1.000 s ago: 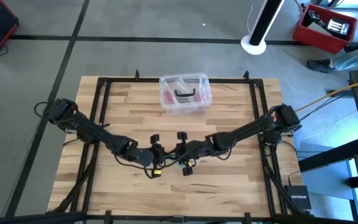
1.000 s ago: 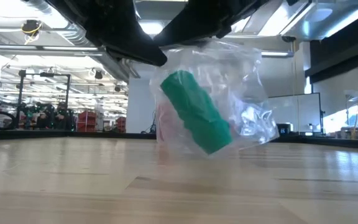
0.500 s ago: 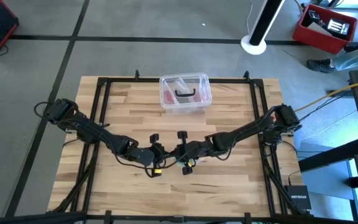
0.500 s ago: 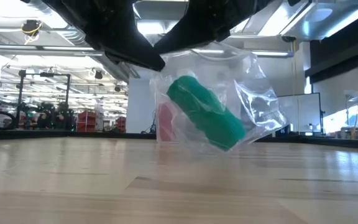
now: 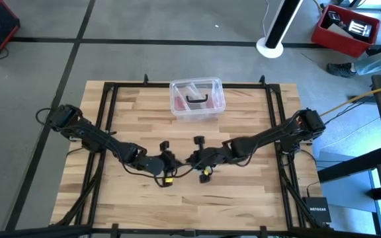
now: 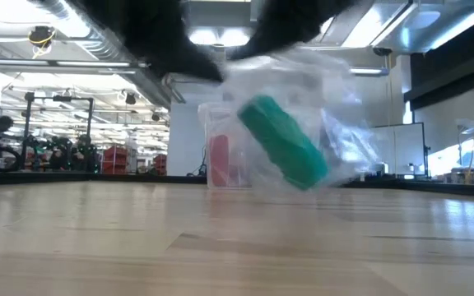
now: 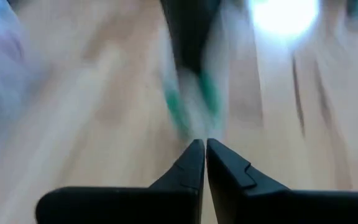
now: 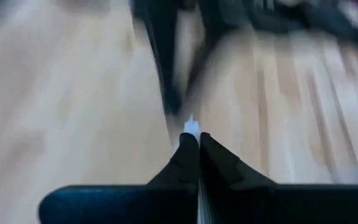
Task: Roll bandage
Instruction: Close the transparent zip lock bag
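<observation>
Above the wooden tabletop (image 5: 111,198), the high view shows two dark arms reaching inward until their tips nearly meet near the middle of the near half. The left gripper (image 5: 176,163) and the right gripper (image 5: 192,160) sit just beside each other there. One clear plastic box with pinkish contents (image 5: 197,100) stands alone at the far edge, well apart from both grippers.

In the low view, one teal-green compact roll of bandage (image 6: 285,153) hangs tilted above the tabletop inside one clear crumpled plastic bag (image 6: 336,123), clear of the wood. The two dark arms come down from above to the bag's top edge. The clear box shows behind, partly hidden by the bag.

In the left wrist view, the left gripper's two fingers (image 7: 188,171) are pressed together with only a hairline between them; a blurred green streak of bandage lies ahead.

In the right wrist view, the right gripper's two fingers (image 8: 188,155) are pinched on a thin pale sliver of the bag at their tips.
</observation>
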Controlling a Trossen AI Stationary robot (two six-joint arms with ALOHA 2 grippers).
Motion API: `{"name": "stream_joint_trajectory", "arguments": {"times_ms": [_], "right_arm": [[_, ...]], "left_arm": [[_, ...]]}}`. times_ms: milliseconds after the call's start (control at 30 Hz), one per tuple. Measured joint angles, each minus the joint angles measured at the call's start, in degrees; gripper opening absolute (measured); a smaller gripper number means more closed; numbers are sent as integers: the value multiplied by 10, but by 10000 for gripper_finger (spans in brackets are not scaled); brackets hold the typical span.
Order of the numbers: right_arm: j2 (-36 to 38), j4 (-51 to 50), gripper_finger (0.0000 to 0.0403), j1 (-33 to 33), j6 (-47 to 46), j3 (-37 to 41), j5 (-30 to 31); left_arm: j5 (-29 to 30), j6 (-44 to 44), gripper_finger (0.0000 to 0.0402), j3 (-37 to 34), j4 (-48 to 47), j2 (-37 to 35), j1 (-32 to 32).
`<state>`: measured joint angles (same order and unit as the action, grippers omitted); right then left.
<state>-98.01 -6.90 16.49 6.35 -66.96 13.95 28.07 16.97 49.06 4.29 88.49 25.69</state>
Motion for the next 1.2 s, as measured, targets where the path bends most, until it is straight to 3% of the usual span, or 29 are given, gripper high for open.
{"name": "stream_joint_trajectory", "arguments": {"times_ms": [200, 567, 700, 800, 1033, 1200], "right_arm": [[19, -76, 4, -1, -17, 3, 30], [24, -55, 4, 0, -18, 2, 15], [24, -53, 5, 0, -18, 2, 15], [24, -53, 5, 0, -18, 1, 15], [24, -53, 8, 0, -16, 1, 15], [24, -52, 8, 0, -16, 1, 15]], "left_arm": [[-4, 9, 9, -2, -23, 0, 11], [19, 20, 11, -3, 18, 1, -4], [19, 24, 37, -5, 38, 11, -23], [20, 10, 70, -31, 126, 29, -29], [30, -22, 114, -151, 479, 97, -37], [31, -53, 115, -141, 581, 157, -48]]}}
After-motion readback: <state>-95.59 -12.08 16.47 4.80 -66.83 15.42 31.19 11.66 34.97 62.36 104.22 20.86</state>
